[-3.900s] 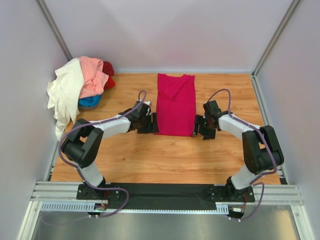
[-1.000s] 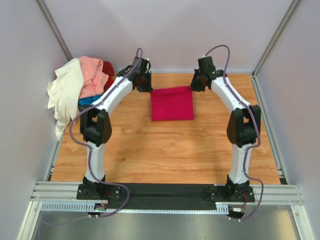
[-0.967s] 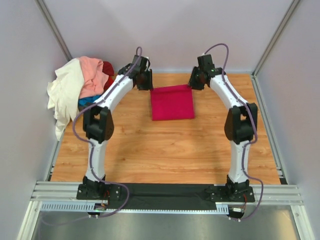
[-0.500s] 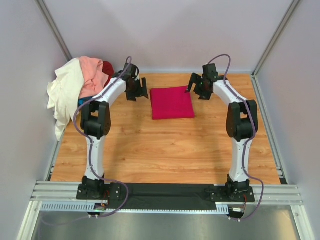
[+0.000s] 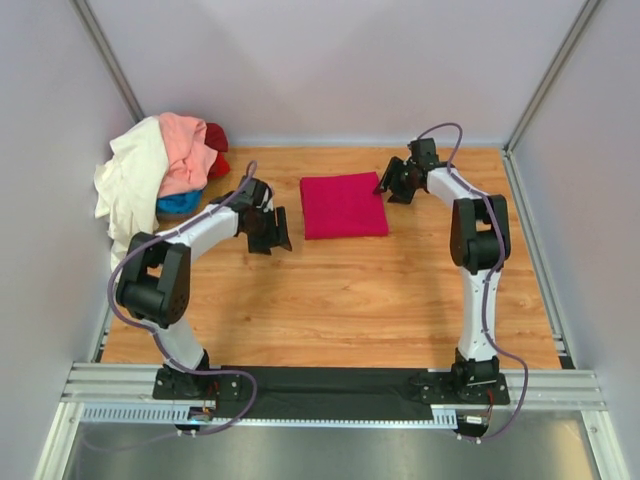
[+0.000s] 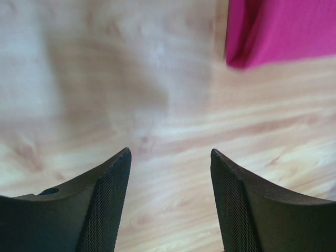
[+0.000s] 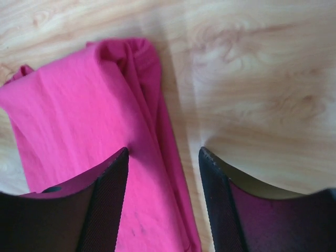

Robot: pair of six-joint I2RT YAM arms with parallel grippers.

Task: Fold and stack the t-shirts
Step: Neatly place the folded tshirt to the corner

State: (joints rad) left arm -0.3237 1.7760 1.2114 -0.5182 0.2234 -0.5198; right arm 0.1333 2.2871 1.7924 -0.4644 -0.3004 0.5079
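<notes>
The magenta-pink t-shirt (image 5: pixel 343 205) lies folded into a square on the wooden table at the back centre. My left gripper (image 5: pixel 277 240) is open and empty over bare wood, left of the shirt's near left corner (image 6: pixel 273 37). My right gripper (image 5: pixel 384 186) is open and hovers over the shirt's far right edge (image 7: pixel 105 136), holding nothing. A pile of t-shirts sits at the back left: cream-white (image 5: pixel 128 185), salmon pink (image 5: pixel 185 150), red (image 5: pixel 216 140) and blue (image 5: pixel 178 204).
Grey enclosure walls stand on the left, back and right. The cream-white shirt hangs over the table's left edge (image 5: pixel 112 300). A metal rail (image 5: pixel 330 385) with both arm bases runs along the near edge.
The shirt went from a long rectangle to a folded square. Both grippers let go at its far edge; the left arm has pulled back toward the near left, the right has shifted slightly.
</notes>
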